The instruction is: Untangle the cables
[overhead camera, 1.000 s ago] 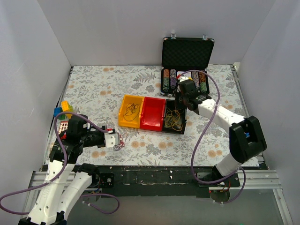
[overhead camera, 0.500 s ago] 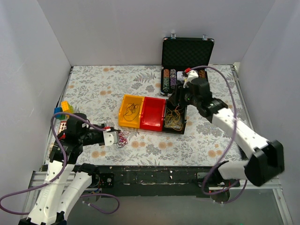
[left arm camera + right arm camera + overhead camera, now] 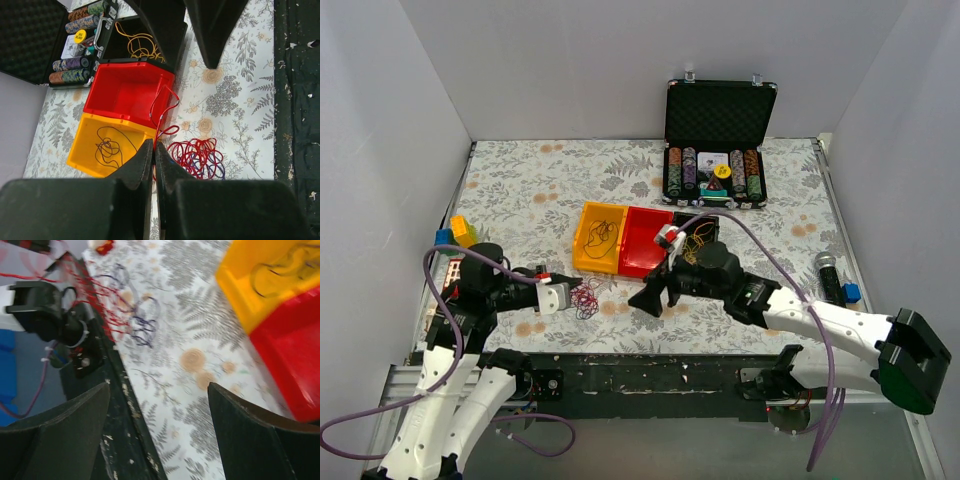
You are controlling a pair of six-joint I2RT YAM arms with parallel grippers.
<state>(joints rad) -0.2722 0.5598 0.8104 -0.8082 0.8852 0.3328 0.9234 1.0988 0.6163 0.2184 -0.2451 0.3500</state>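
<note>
A clump of red and dark purple cables (image 3: 585, 298) lies on the flowered cloth in front of the yellow bin (image 3: 582, 250). My left gripper (image 3: 561, 294) is shut on a red cable (image 3: 161, 112) that loops up from the clump (image 3: 197, 156). One dark cable (image 3: 107, 146) lies in the yellow bin, and yellow cables (image 3: 140, 45) lie in the black bin. My right gripper (image 3: 648, 299) hangs open just right of the clump with nothing between its fingers. The blurred right wrist view shows the clump (image 3: 125, 305) ahead of the open right gripper (image 3: 159, 385).
A red bin (image 3: 642, 240) sits between the yellow bin and the black bin (image 3: 710, 268), which my right arm partly covers. An open poker chip case (image 3: 720, 110) stands at the back. A microphone (image 3: 827, 270) lies at the right, toy blocks (image 3: 455, 232) at the left.
My right gripper has swung from over the black bin down to the front beside the clump and has opened. The left gripper stays shut on the red cable, and the clump has shifted slightly right.
</note>
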